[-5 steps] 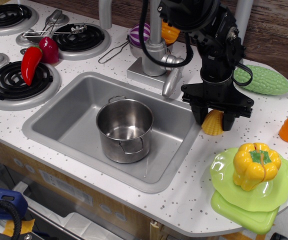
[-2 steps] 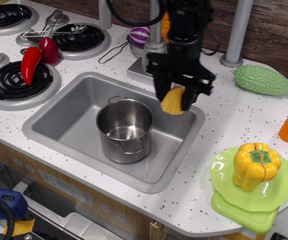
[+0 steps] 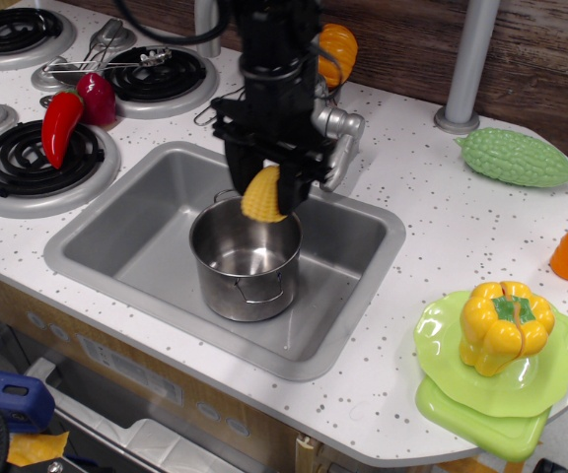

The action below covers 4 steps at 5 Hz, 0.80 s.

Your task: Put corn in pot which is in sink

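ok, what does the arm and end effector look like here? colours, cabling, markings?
The arm is matte black with blocky housings. A black cable loops near its top. The end effector has two black fingers hanging from a wide black crossbar. No markings are visible.

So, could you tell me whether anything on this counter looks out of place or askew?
Nothing looks spilled or damaged. The pot stands upright in the sink, and the gripper holds the corn above its rim. The only oddity is a red pepper lying across a stove burner.
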Each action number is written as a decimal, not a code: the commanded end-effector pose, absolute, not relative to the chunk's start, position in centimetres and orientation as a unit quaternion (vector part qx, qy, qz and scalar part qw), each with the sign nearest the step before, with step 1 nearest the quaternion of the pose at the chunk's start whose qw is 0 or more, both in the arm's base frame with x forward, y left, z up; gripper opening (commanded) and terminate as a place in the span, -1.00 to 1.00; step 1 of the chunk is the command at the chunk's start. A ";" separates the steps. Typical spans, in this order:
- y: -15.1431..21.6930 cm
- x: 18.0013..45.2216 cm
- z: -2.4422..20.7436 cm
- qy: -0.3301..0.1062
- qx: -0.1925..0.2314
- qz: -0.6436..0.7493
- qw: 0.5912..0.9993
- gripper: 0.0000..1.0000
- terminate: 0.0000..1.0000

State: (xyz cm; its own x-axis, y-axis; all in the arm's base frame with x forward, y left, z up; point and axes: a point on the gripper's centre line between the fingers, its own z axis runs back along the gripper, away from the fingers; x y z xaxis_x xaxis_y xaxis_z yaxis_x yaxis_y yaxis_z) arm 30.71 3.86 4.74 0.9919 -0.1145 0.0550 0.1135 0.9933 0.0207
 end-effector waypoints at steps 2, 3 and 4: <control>7.8 29.7 4.2 -0.129 0.044 -0.087 0.987 1.00 -1.00; 7.8 29.7 4.2 -0.129 0.044 -0.087 0.987 1.00 -1.00; 7.8 29.7 4.2 -0.129 0.044 -0.087 0.987 1.00 1.00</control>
